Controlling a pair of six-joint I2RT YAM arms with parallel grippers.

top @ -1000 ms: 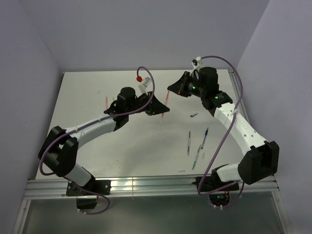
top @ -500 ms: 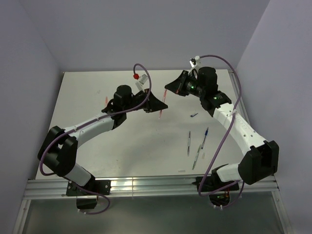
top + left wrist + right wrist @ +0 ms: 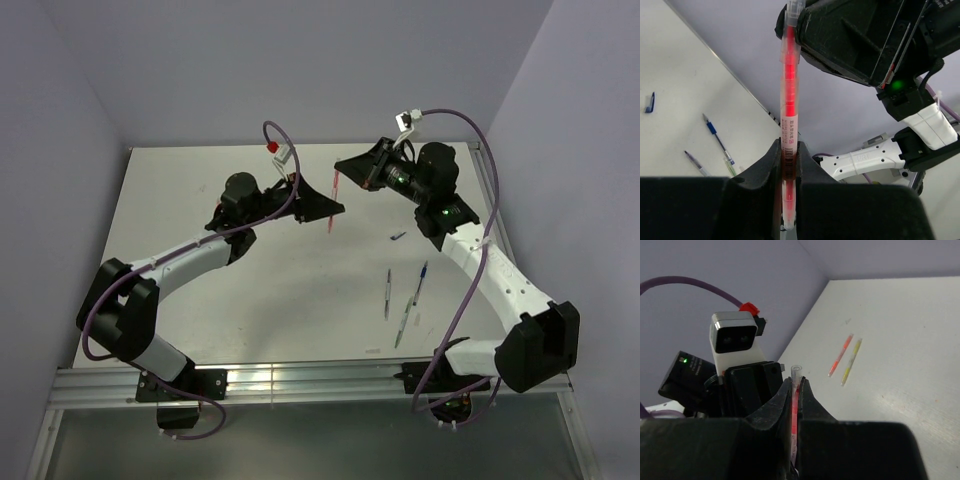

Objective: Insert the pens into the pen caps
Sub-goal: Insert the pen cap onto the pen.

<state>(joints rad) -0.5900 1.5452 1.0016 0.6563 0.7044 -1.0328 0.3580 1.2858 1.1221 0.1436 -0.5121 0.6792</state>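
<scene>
A red-pink pen [image 3: 790,90] stands nearly upright above the table between my two grippers. My left gripper [image 3: 789,156] is shut on its lower part, by the barcode label. The pen's upper end sits inside a translucent pen cap [image 3: 796,371], and my right gripper [image 3: 796,386] is shut on that cap. In the top view the left gripper [image 3: 331,212] is just below the right gripper [image 3: 341,176], with the pen [image 3: 331,222] poking out under them. Grey [image 3: 388,293], blue [image 3: 421,281] and green-clear [image 3: 404,322] pens lie at the right.
A dark blue cap [image 3: 398,236] lies behind the loose pens. Orange [image 3: 841,355] and yellow [image 3: 851,355] pens lie side by side on the table's left part. Grey walls close in the table on three sides, and a metal rail [image 3: 300,378] runs along its near edge.
Both grippers have shifted a little toward the back left, still joined by the red-pink pen. The pen now stands steeper, and the right wrist has swung out to the right.
</scene>
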